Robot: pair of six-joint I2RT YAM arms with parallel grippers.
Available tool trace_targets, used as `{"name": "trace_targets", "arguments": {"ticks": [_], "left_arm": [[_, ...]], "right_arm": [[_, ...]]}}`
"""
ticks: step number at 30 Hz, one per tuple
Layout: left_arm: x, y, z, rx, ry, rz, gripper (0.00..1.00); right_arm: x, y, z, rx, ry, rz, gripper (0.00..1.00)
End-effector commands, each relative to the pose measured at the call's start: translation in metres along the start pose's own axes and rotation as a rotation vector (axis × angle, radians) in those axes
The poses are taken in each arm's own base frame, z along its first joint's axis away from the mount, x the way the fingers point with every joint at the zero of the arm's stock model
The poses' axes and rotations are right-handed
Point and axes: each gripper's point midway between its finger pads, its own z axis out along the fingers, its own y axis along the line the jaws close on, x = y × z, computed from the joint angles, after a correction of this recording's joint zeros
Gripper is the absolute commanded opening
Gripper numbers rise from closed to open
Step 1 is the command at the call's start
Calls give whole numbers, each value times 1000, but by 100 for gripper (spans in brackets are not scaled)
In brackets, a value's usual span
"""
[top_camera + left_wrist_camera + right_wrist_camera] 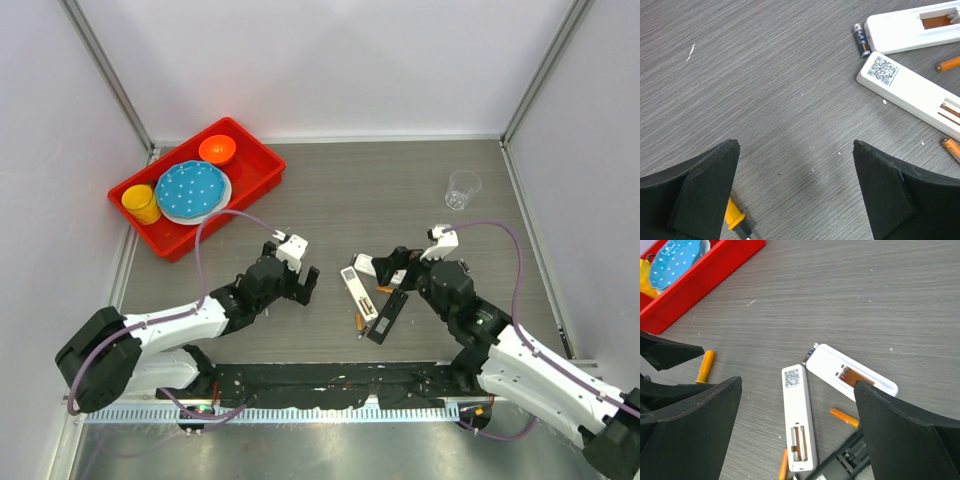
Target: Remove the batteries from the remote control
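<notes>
Looking far from done, with batteries (844,416) lying loose beside the QR-labelled remote (797,410), one maybe sitting inside the neighbouring remote (825,360). Holding left gripper (795,145) and right gripper (797,382) open, empty.

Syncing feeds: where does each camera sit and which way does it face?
Top external: above, behind the robot, looking down; table, left hand, right hand show.
Left wrist: rides the left hand, facing down at the QR remote; own fingers show.
Right wrist: rides the right hand, facing down toward the red tray; own fingers show.
Shared: the QR remote.
</notes>
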Motion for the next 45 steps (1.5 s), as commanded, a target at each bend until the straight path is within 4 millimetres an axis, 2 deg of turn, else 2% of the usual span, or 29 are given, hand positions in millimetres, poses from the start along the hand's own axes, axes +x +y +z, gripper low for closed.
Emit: {"name": "trace_targets", "arguments": {"ticks": [1, 5, 11, 12, 14, 18, 20, 22, 24, 25, 27, 33, 37, 39, 45], "left_arm": [[-27, -18, 7, 89, -54, 2, 100], [-24, -28, 12, 122, -5, -29, 100], [-49, -48, 12, 196, -17, -137, 100], [-61, -51, 11, 204, -32, -162, 100], [-69, -50, 6, 193, -32, -192, 100], [-97, -46, -6, 171, -93, -283, 100], [-109, -39, -14, 134, -118, -325, 100], [-109, -32, -21, 91, -104, -378, 100], [-121, -31, -30, 90, -125, -408, 100], [-112, -30, -32, 79, -85, -417, 100], [-115, -34, -38, 104, -71, -424, 100], [-111, -65, -43, 286, -11, -388, 100], [-98, -52, -29, 216, 56, -392, 100], [-98, -45, -24, 189, 70, -401, 100], [-82, -5, -11, 77, 103, -479, 100]], "right_arm": [[1, -22, -12, 77, -24, -20, 100], [-3, -27, -20, 100, -31, -36, 100], [-4, -31, -26, 116, -30, -43, 100], [-3, -33, -27, 122, -29, -37, 100], [-1, -34, -28, 122, -33, -26, 100], [1, -38, -29, 142, -39, 11, 100], [2, -37, -29, 144, -30, 21, 100], [2, -37, -28, 146, -21, 24, 100], [1, -36, -28, 150, -18, 21, 100], [1, -36, -28, 151, -16, 17, 100], [-1, -39, -27, 173, -19, 16, 100], [-2, -43, -27, 192, -25, 13, 100], [-2, -42, -27, 190, -25, 14, 100], [-2, -42, -28, 193, -22, 15, 100], [-2, -44, -29, 202, -24, 14, 100]]}}
